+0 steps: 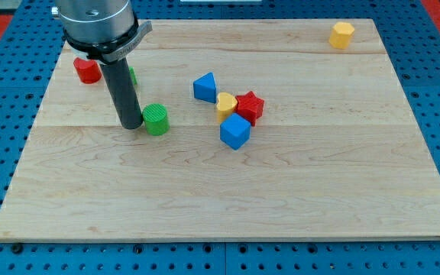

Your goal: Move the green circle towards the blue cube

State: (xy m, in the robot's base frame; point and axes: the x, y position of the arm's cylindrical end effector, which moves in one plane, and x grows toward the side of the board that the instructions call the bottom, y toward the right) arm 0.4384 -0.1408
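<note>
Pale wood, the board (296,198) filled the shot, and the arm's dark rod stood at the view's left. My tip (131,125), a bare rod with nothing to open or close, sat just left of the green circle (156,120), seemingly touching. The blue cube (234,131) was still well apart to the right: the push looked barely begun, most of the travel left

Pale wooden counter (228,198), green circle (156,120), blue cube (234,131), blue triangular block (204,87), yellow heart (226,104), red star (250,106), red block (87,70), yellow block (342,34), partly hidden green block (132,76)
</note>
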